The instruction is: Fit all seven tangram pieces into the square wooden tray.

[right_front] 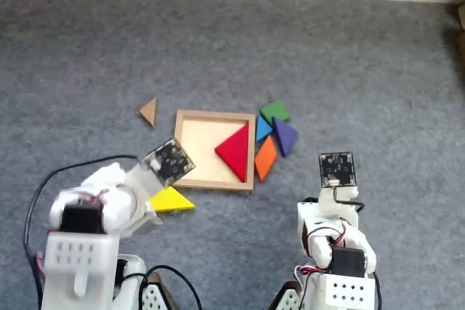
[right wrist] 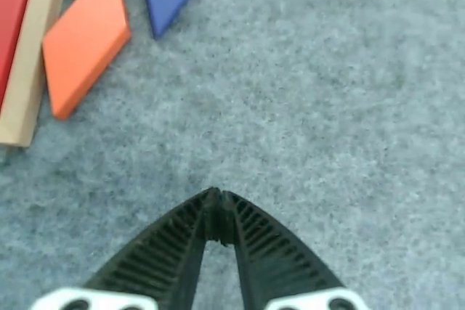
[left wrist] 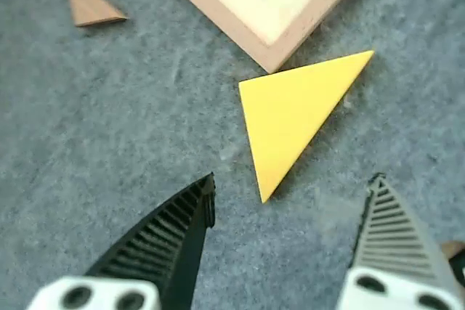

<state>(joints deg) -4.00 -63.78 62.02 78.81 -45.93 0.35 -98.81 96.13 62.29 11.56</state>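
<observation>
Beside wooden tray (left wrist: 270, 50) — L end effector (left wrist: 293, 177) spread above yellow triangle (left wrist: 298, 117), apparently for pickup; R end effector (right wrist: 219, 192) pressed together, parked.

Worktop (right_front: 363, 70): grey, felt-like covering. Lying directly on it:
- Square wooden tray (right_front: 215, 113), flat, near the middle.
- Yellow triangle (right_front: 171, 200), just off the tray's near left corner, all but touching.
- Small tan triangle (right_front: 148, 112), apart, beyond the far left corner.
- Cluster along the tray's right side: green square (right_front: 275, 112) farthest back, light blue triangle (right_front: 262, 128) beside the rim, purple triangle (right_front: 284, 136) outside it, orange parallelogram (right_front: 265, 157) nearest, just beside the rim.
</observation>
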